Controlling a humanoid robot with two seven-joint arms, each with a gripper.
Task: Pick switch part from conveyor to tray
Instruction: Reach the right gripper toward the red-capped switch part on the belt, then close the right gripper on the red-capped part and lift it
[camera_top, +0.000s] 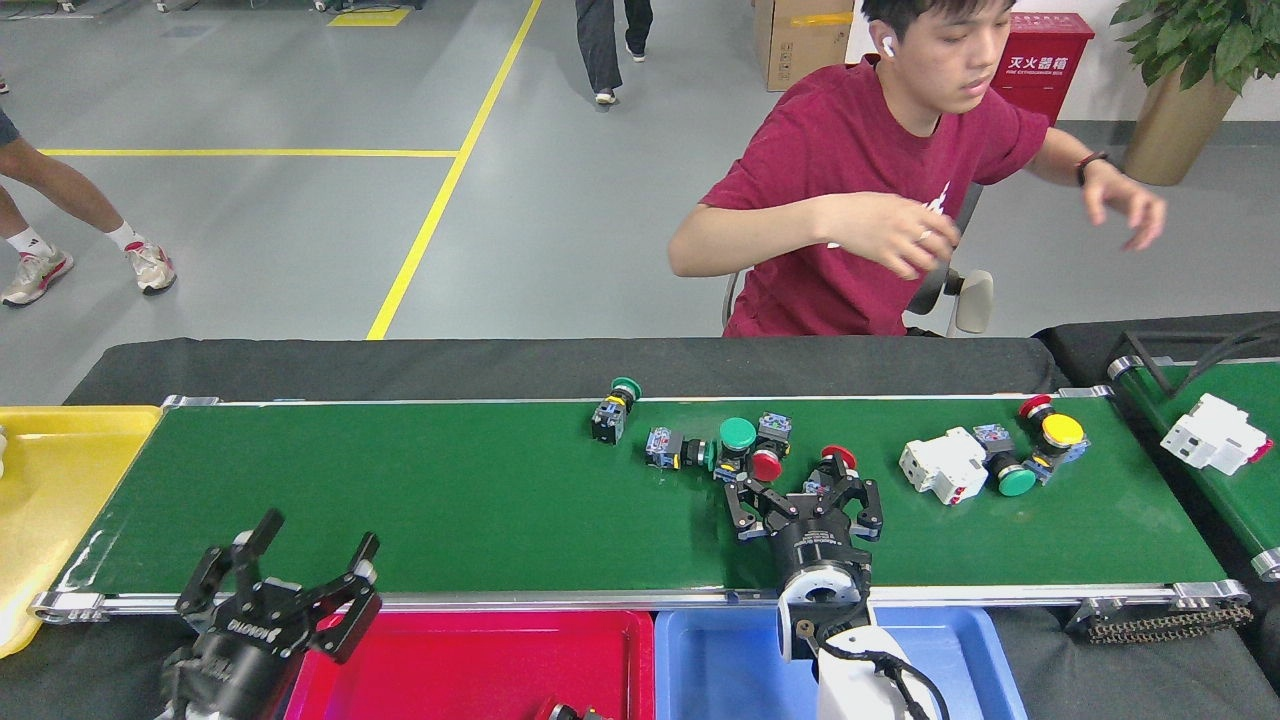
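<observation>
From the head view, the conveyor (400, 500) runs wide and dark green across the black-draped worktop (500, 365), silver rails along both long sides. Switch parts lie on its right half: a green-capped one (612, 408) near the far rail, then a cluster with a green cap (737, 435) and a red cap (766, 466), then a red-capped switch part (836, 462). Further right sits a white breaker block (942, 466) beside a yellow-capped part (1060, 433) and another green cap (1016, 481).

The right end effector (806, 492) is out over the belt, its fingers spread and released, reaching around the red-capped switch part; whether the pads touch it I cannot tell. The left end effector (292, 565) hovers at the near rail, fingers splayed wide and holding nothing.

Below the near rail are a red tray (480, 660) and a blue tray (720, 665) side by side; a yellow tray (50, 480) sits at the belt's left end. A narrower green belt (1230, 480) at far right carries another white block (1212, 434).

A seated person in a dark red shirt (850, 190) faces the belt from the far side, both hands raised off it.
</observation>
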